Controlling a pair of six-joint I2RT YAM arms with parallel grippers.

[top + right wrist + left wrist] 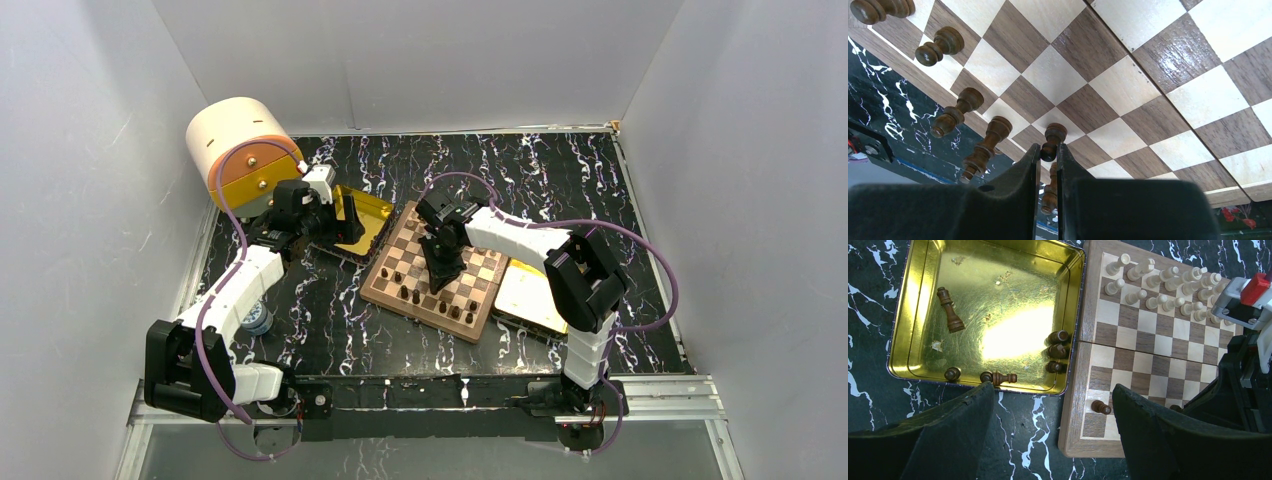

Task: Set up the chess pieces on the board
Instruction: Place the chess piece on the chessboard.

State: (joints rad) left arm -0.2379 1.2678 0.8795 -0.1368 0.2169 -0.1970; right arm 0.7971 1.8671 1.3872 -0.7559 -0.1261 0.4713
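The chessboard (395, 290) lies mid-table, tilted. Light pieces (1168, 285) stand in two rows on its far side. Dark pieces (440, 300) stand along its near side. My right gripper (1048, 152) is shut on the head of a dark pawn (1053, 139) that stands on the board near the near edge; it shows from above too (443, 272). My left gripper (1053, 405) is open and empty, above the table between the gold tray (918, 320) and the board's corner. Several dark pieces (1055, 350) lie loose in that tray. A dark pawn (1100, 407) stands by the board's corner.
A second gold tray (530, 295) lies right of the board under my right arm. A round cream and orange container (235, 150) stands at the back left. A small bottle (257, 318) sits by my left arm. White walls enclose the table.
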